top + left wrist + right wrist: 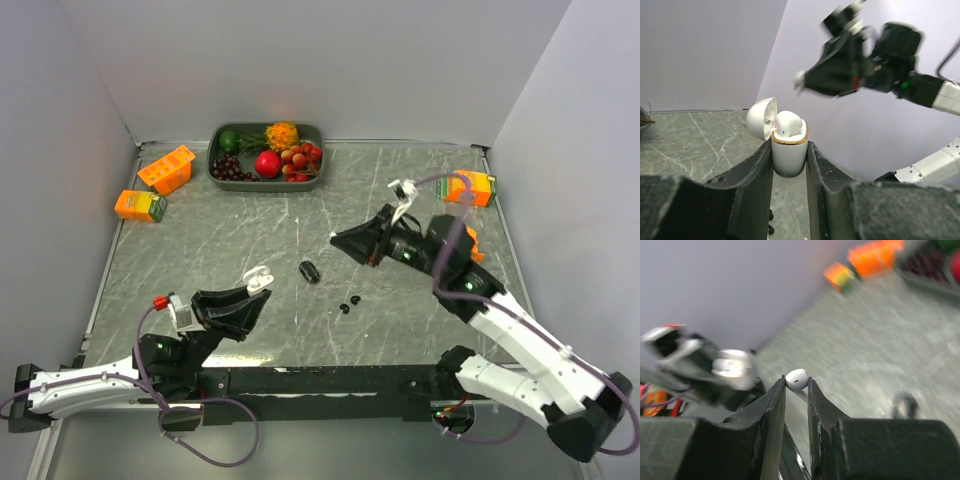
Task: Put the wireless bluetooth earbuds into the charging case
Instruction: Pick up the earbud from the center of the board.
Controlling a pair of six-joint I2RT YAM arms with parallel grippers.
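My left gripper (256,287) is shut on a white charging case (789,150) with a gold rim, held upright above the table. Its lid (761,118) is open and one white earbud (788,123) sits inside. My right gripper (796,383) is shut on a second white earbud (797,379), pinched at the fingertips. In the top view this gripper (337,239) hangs over the table's middle, up and right of the case (258,277) and apart from it. Two tiny black earbuds (349,303) lie on the table between the arms.
A black oval object (309,271) lies near the middle. A grey tray (266,181) of fruit stands at the back. Two orange cartons (166,168) (140,205) lie at the back left, and one (468,187) at the back right. White walls close in three sides.
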